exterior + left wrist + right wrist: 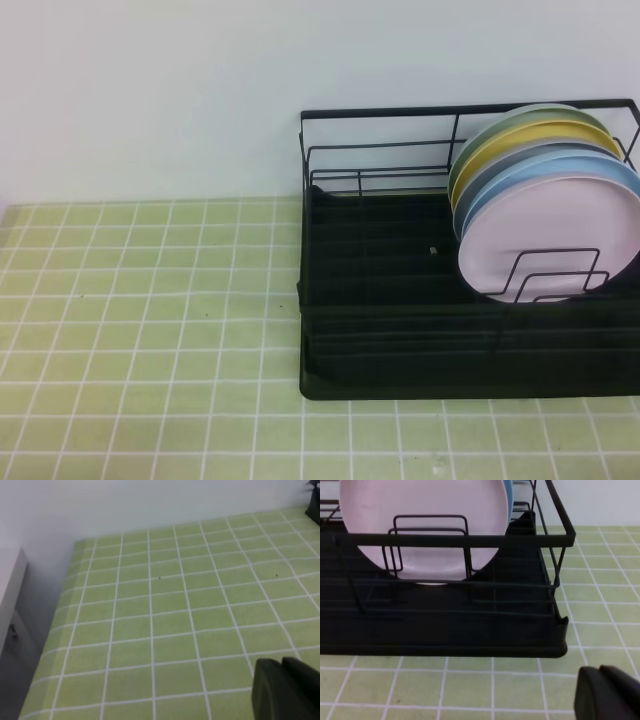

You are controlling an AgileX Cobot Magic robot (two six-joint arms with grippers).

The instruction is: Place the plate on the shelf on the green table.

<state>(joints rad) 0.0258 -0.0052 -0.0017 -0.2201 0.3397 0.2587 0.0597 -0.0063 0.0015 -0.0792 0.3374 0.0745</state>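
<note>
Plate (555,240), pale pink and matte, stands upright at the front of a row in the shelf (400,330) on the green table (150,300), wire dividers (555,275) before it, blue plate (600,172) and yellow plate (520,140) behind. Both grippers, left (287,690) and right (607,695), are closed and hold nothing.

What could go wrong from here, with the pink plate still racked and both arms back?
1. The pink plate stands upright at the front of a tight stack, against the light blue plate; pulling it may drag neighbours.
2. Wire dividers cross its face, so a gripper may snag.
3. The rack sits loose on the tiles and could slide.
</note>
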